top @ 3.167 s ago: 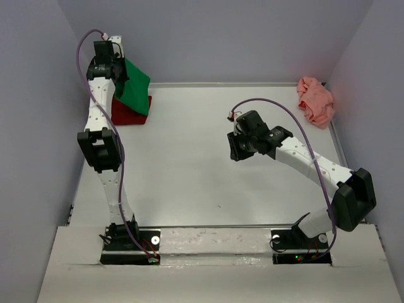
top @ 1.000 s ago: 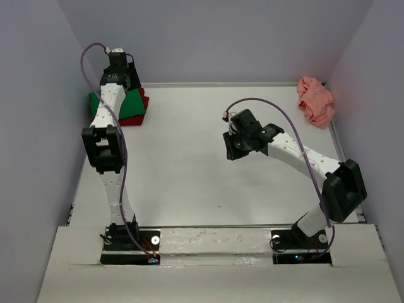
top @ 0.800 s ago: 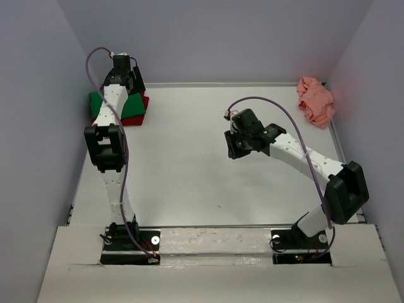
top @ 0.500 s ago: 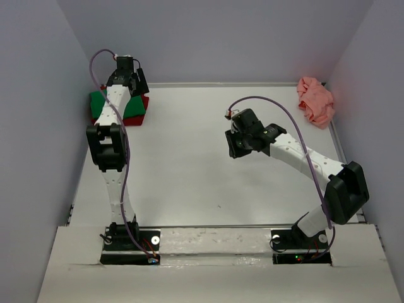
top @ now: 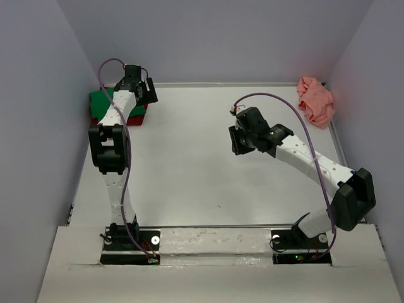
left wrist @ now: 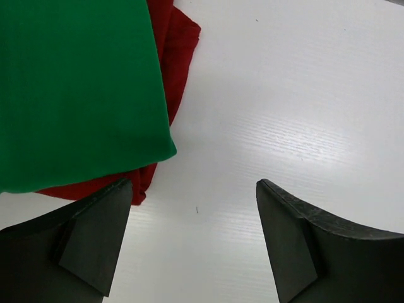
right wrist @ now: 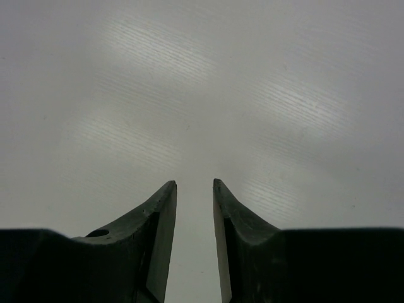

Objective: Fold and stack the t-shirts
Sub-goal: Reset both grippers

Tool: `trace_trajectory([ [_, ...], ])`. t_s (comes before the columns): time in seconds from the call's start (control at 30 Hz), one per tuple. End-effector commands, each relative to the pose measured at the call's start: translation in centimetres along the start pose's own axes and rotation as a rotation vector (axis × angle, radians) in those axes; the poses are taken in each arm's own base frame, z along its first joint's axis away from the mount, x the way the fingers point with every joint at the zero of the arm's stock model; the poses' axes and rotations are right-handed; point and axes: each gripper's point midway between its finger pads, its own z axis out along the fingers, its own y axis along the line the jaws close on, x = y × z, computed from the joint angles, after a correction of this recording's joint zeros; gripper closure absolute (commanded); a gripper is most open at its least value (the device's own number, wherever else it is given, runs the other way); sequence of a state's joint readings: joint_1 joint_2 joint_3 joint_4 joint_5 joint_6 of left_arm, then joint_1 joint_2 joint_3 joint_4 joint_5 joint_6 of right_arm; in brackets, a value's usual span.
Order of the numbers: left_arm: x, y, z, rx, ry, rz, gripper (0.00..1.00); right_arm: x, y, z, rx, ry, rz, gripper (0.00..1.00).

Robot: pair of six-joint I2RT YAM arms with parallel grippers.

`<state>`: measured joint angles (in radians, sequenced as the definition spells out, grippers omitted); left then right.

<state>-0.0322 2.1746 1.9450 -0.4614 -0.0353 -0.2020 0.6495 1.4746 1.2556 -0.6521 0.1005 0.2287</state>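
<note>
A: Left claw (left wrist: 192, 183)?
B: Spread wide, gripping nothing. Hangs over bare table (left wrist: 284, 95), just beside the stack (top: 134, 112).
A: Touching it?
B: Cannot tell. Left finger right at the red edge in the wrist view.
A: Stack where?
B: At 10 o'clock from the fingers in the wrist view. Green shirt (left wrist: 76, 88) folded flat on top; red shirt (left wrist: 178, 50) underneath, peeking out along the right and lower edges. Seen from above, in the table's 10 o'clock corner, by the left wall.
A: Right claw (right wrist: 194, 182)?
B: Ajar by a narrow slit, gripping nothing. Points down at plain table near the middle, slightly toward 2 o'clock.
A: Pink shirt (top: 315, 100)?
B: Crumpled, not folded, in the table's 2 o'clock corner by the right wall. Lies well apart from both claws and from the stack.
</note>
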Motion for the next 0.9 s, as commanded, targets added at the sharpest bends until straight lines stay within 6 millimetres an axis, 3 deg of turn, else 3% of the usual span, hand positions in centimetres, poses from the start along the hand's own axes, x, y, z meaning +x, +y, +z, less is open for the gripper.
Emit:
trace_trajectory([
  [0.0,-3.9,-1.9,-6.2,0.082,-0.144,-0.015,0.10,-1.5,0.1,-0.9,0.014,-0.072,0.011,0.64],
  [0.1,-3.2,-2.7,-8.3,0.147,-0.170,-0.012,0.07,-1.7,0.2,-0.9,0.001,-0.091,0.018,0.64],
  [0.17,-2.2,-2.9,-11.0,0.189,-0.200,-0.004,0.04,-1.9,0.4,-1.1,-0.012,-0.120,0.020,0.63],
  [0.2,-2.1,-3.1,-11.0,0.193,-0.199,-0.002,0.03,-2.0,0.4,-1.1,-0.013,-0.125,0.022,0.62],
  [0.23,-2.0,-3.4,-12.6,0.218,-0.225,0.000,0.01,-2.2,0.4,-1.2,-0.014,-0.133,0.024,0.62],
  [0.4,-0.4,-5.4,-17.8,0.267,-0.304,0.038,0.01,-2.9,0.2,-1.9,-0.013,-0.191,0.033,0.61],
  [0.5,0.5,-6.4,-19.9,0.311,-0.335,0.041,0.01,-3.5,0.2,-2.8,-0.022,-0.233,0.037,0.61],
  [0.6,1.7,-7.5,-23.6,0.381,-0.399,0.033,0.01,-3.8,0.1,-3.7,-0.023,-0.259,0.049,0.61],
  [0.7,2.4,-8.0,-26.1,0.423,-0.444,0.023,0.01,-3.7,-0.2,-4.5,-0.020,-0.279,0.058,0.61],
  [0.87,3.4,-8.1,-27.8,0.440,-0.464,0.033,0.01,-2.5,-0.9,-5.3,0.001,-0.282,0.073,0.61],
])
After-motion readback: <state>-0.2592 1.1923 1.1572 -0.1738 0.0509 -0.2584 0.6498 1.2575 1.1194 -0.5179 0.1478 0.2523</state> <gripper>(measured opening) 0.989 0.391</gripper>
